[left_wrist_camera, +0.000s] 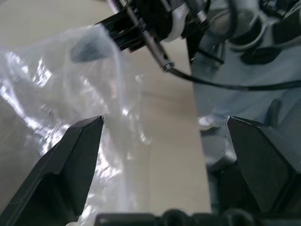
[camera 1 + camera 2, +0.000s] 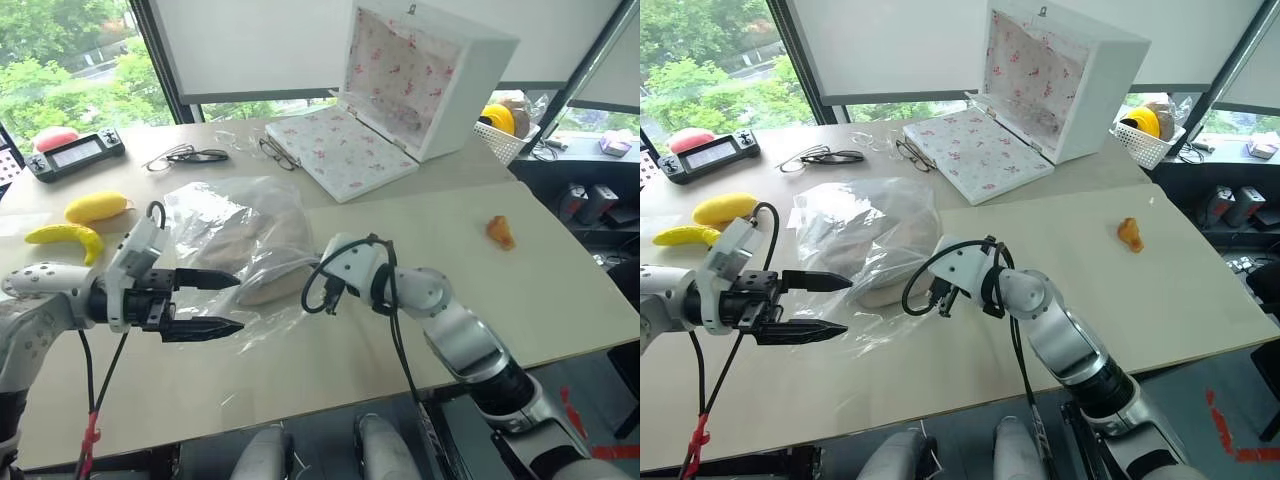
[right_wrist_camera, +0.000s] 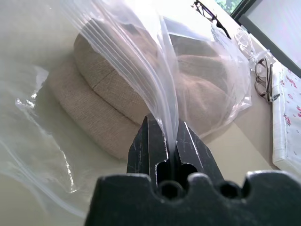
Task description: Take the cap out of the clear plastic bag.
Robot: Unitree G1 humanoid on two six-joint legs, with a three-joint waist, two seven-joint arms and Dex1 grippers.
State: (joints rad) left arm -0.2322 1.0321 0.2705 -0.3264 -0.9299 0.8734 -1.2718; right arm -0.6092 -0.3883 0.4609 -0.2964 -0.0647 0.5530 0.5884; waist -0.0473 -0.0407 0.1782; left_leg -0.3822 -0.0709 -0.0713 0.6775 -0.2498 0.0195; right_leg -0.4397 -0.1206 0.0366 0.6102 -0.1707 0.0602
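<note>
One cap (image 3: pixel 117 108) inside one clear plastic bag (image 3: pixel 155 70); right end effector (image 3: pixel 163 136) pinching bag, left end effector (image 2: pixel 205 303) spread.

A soft beige fabric cap (image 3: pixel 141 89) with a short brim lies flat on the pale tabletop, still wholly inside a large, clear, crinkly plastic bag (image 2: pixel 855 225). The glossy bag lies crumpled around it, one fold of its film (image 3: pixel 155 89) drawn up taut above the cap, off the table.
</note>
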